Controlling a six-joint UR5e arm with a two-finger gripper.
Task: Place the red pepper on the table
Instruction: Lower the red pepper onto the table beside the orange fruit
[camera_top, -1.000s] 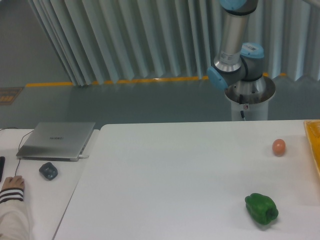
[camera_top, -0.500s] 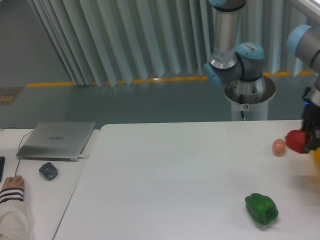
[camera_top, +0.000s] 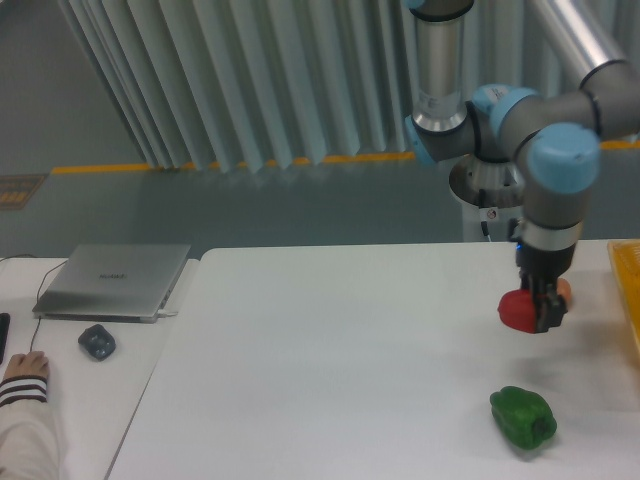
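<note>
Pepper (camera_top: 518, 311) and gripper (camera_top: 541, 312) have been carried leftward from the right edge of the frame, where they were seen half a second ago, to a spot right of centre over the table (camera_top: 330, 370). A second ago neither was in view at all. The red pepper is clamped between the dark fingers, which are closed around it; most of the fruit shows on the left side of the fingers. It appears to be held above the white surface rather than resting on it, though the height cannot be judged surely from this single view. The orange egg-shaped thing (camera_top: 565, 289) is now largely hidden behind the wrist, and the green pepper (camera_top: 523, 417) lies untouched lower in the frame, near the bottom right.

From this shift it is judged that transport is well under way and that a bare part of the tabletop has been reached. Lowering and release are not yet done, so the task remains unfinished.
</note>
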